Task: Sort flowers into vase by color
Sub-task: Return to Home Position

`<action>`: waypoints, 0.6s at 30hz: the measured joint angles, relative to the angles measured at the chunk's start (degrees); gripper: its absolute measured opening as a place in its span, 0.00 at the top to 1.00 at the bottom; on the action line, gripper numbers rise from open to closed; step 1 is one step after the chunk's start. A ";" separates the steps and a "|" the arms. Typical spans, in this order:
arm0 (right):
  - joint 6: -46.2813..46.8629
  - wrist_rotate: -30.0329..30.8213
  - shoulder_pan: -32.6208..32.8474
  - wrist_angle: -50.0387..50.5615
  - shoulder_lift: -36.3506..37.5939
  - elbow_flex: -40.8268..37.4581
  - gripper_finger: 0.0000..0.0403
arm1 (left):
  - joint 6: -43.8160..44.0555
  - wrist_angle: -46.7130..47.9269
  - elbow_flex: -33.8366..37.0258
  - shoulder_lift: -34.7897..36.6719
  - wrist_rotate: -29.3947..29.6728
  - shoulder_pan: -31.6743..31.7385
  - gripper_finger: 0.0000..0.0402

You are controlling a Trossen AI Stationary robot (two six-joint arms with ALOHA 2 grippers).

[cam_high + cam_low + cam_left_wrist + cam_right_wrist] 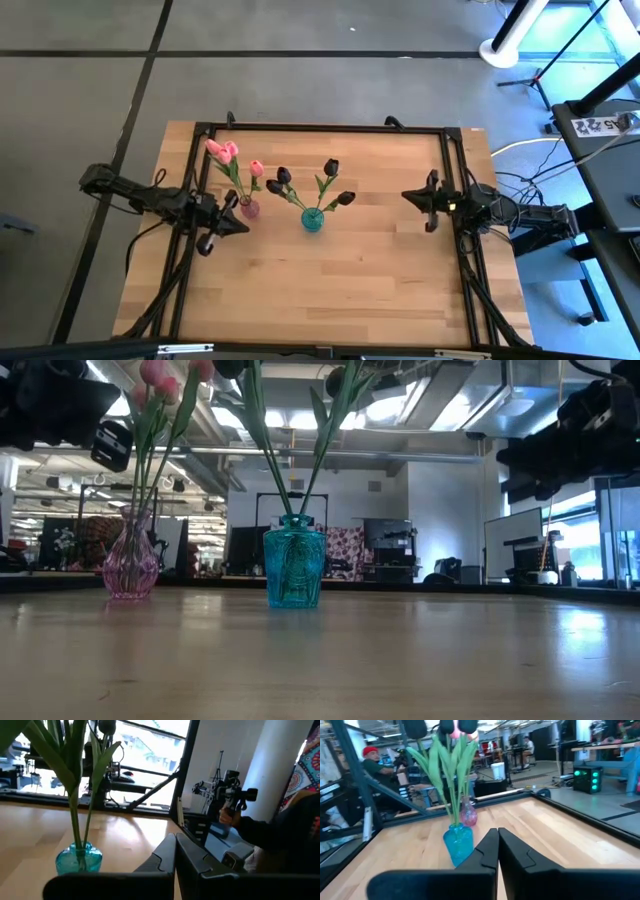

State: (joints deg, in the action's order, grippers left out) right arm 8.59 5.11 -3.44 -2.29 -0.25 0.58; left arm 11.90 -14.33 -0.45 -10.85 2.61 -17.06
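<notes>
Four pink tulips [224, 152] stand with their stems in a small pink glass vase [250, 208]. Four dark maroon-black tulips [331, 167] stand in a teal glass vase [312, 219] just to its right. Both vases show in the low view, the pink vase [131, 562] and the teal vase [293, 570]. My left gripper [240, 225] is shut and empty, just left of the pink vase. My right gripper [408, 195] is shut and empty, right of the teal vase [458, 842], pointing at it.
A black metal frame [330, 128] runs along the table's far, left and right sides. The wooden tabletop [330, 290] lies bare in front of the vases. A person holding a handheld device [235, 800] shows beyond the table in the left wrist view.
</notes>
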 joint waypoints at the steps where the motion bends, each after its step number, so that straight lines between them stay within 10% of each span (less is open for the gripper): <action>1: 0.02 0.47 0.00 -0.10 0.00 0.00 0.97 | 0.00 0.44 0.00 0.00 0.05 0.01 1.00; 18: 0.05 0.75 0.02 -0.38 -0.02 -0.11 0.96 | -0.02 3.26 0.00 0.00 2.40 0.00 1.00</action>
State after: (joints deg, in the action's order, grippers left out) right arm 8.64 5.86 -3.42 -2.68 -0.27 0.47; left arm 11.88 -11.07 -0.45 -10.85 5.02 -17.06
